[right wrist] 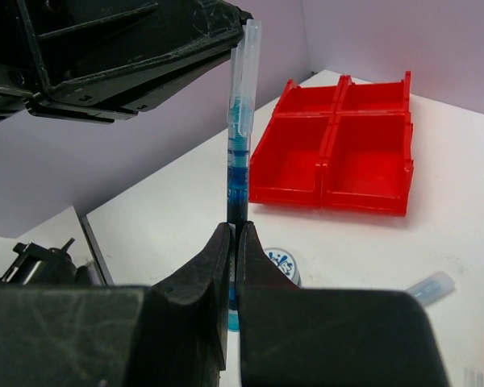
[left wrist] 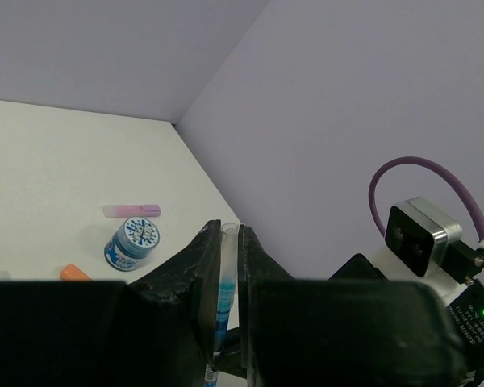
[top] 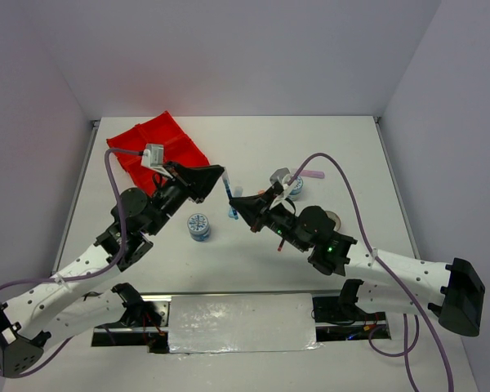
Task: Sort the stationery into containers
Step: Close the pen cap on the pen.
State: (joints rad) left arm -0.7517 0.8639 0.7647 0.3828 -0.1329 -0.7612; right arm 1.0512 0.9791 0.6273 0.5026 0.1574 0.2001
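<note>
Blue pen is up in the air over the middle of the white table, held at both ends. It is thin and round, made of see-through plastic with blue inside, and it has a clear cap with a little clip. At the far left, at the back, sits the red tray. It is square, shiny hard plastic, split into four boxes. Next comes the left gripper, black and pointy, its two fingers squeezed onto the cap end of the pen. A round tub stands on the table near the pen. It has blue sides and a white lid with a blue star pattern, and any words are too small to read. The right gripper is pinched tight on the other end of the pen. Farther right is a second tub with the same pattern, partly hidden. A flat pink stick lies just beside it.
</note>
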